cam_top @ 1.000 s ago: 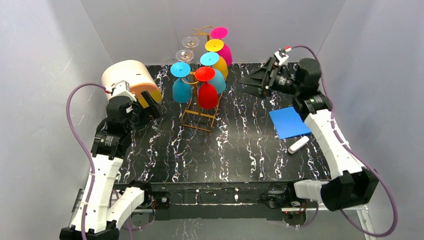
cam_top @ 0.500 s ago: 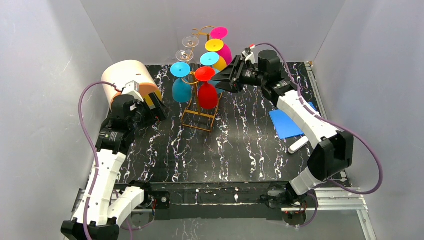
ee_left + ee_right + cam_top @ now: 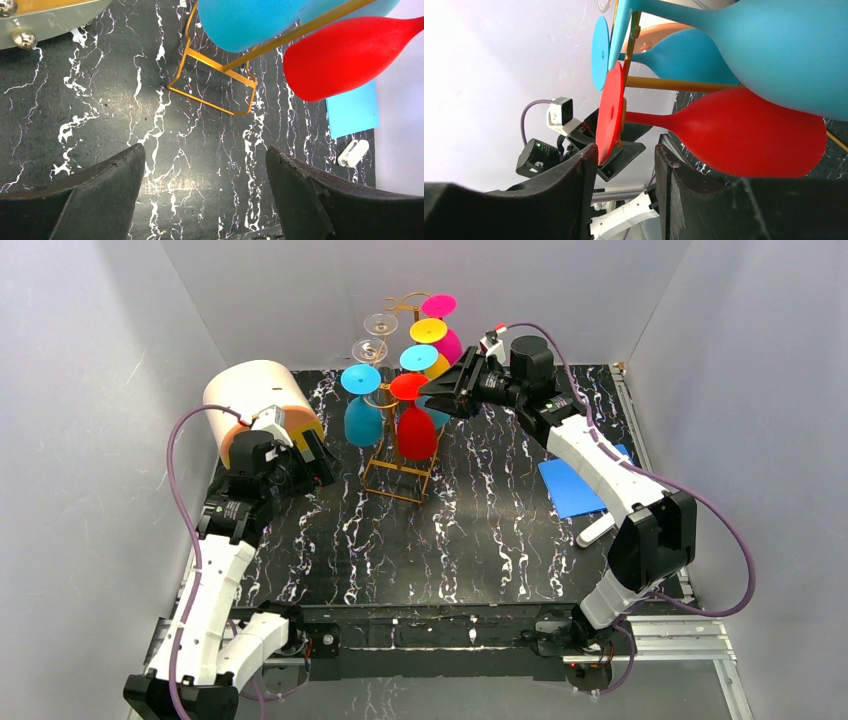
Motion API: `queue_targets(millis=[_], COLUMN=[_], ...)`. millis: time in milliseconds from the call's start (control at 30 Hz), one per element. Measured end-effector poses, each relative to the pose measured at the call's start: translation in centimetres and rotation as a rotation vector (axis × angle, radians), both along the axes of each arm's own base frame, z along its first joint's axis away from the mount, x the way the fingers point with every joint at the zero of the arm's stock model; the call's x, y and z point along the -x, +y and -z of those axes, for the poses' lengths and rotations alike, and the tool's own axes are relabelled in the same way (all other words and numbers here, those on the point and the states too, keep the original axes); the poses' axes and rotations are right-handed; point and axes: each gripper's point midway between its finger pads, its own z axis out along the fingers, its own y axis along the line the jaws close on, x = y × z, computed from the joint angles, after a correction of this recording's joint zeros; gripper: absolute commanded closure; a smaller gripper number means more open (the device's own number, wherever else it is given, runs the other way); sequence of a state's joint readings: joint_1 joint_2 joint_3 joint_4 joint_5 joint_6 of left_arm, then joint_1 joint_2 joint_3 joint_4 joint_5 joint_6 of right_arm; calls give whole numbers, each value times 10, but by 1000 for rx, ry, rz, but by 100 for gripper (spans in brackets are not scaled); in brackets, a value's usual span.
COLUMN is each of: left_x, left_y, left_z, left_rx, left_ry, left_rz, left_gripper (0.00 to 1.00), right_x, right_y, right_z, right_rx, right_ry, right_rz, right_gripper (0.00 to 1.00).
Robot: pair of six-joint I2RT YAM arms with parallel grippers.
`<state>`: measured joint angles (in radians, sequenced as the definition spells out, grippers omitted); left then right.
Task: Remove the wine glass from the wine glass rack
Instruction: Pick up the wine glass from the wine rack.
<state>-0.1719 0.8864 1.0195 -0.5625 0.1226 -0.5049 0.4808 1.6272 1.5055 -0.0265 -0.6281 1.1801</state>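
Wine glass in red (image 3: pixel 749 135) hangs upside down at the front end of the wine glass rack (image 3: pixel 300 32), its foot caught on the golden rails and its bowl clear of the surface (image 3: pixel 480 540). A teal glass (image 3: pixel 784 45) hangs just behind it, so close that their feet overlap in the right wrist view, and more coloured and clear glasses fill the rails further back. The right gripper (image 3: pixel 624 155) is level with the red foot, half open and holding nothing; the lower rim of the foot sits just inside the gap, close to one finger, while the stem lies above the fingertips. The left gripper (image 3: pixel 205 190) hovers over the surface near the rack's base, wide open and empty, with the cream-and-orange box (image 3: pixel 260 400) just behind it. The main danger, as I judge it, is a pinch on the thin foot rim instead of the stem: the glass could swing or slip as it slides off. A pull not in line with the rails may jam the foot, knock the teal neighbour, or drag and tip the light, unbraced rack
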Motion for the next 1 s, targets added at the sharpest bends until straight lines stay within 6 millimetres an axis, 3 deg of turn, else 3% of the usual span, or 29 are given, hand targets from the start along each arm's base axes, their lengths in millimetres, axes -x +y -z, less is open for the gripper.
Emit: queue_targets(millis=[333, 433, 700, 767, 867, 1000], left_x=[-2, -2, 2, 2, 3, 2], left_y=[-1, 0, 4, 5, 7, 7], left_z=[4, 5, 10, 10, 10, 6], left_rx=[-11, -15, -49, -54, -59, -59], left_ry=[13, 14, 33, 35, 38, 32], left_rz=[12, 13, 10, 8, 3, 1], left_gripper=[17, 18, 24, 25, 26, 31], right_x=[-11, -15, -20, -20, -20, -22], right_y=[4, 5, 6, 6, 5, 4], right_z=[-12, -14, -6, -6, -6, -2], right_rx=[-20, -22, -4, 1, 12, 28], right_ry=[-10, -12, 23, 29, 37, 46], right_rz=[22, 27, 39, 43, 52, 71], right_gripper=[61, 79, 86, 86, 70, 69])
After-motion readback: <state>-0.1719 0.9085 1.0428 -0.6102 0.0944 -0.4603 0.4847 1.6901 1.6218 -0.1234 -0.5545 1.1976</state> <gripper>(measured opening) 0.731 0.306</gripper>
